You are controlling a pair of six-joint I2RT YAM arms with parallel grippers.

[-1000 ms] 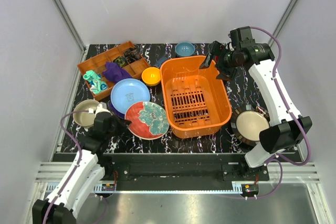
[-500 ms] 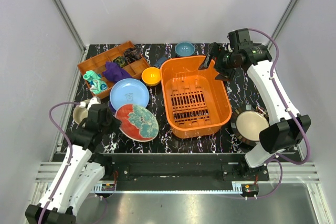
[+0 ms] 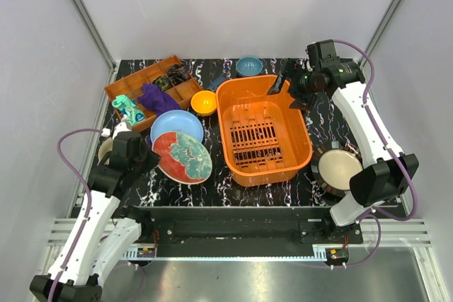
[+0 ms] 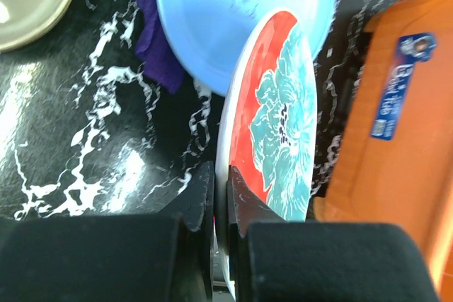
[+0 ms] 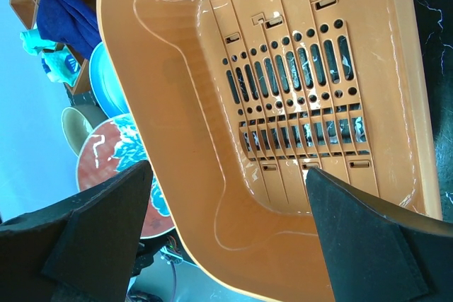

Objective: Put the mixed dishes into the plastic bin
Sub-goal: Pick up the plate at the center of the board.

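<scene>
Left jaws pinch the red-and-green plate [image 4: 279, 125] by its rim, tilted on edge; the orange bin [image 3: 262, 132] lies just to its right. Right jaws hang spread above the bin.

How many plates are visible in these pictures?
3. The red-and-green plate is gripped by the left tool; the light blue plate lies behind it, partly covered; the dark striped-rim plate sits right of the plastic bin. Stacked ones could be hidden.

The left arm [image 3: 97, 218] and right arm [image 3: 368, 122] have white rounded links and black joints. A thin purple cable [image 3: 61, 155] loops along each. The fingers [image 5: 92, 224] are matte black wedges.
</scene>
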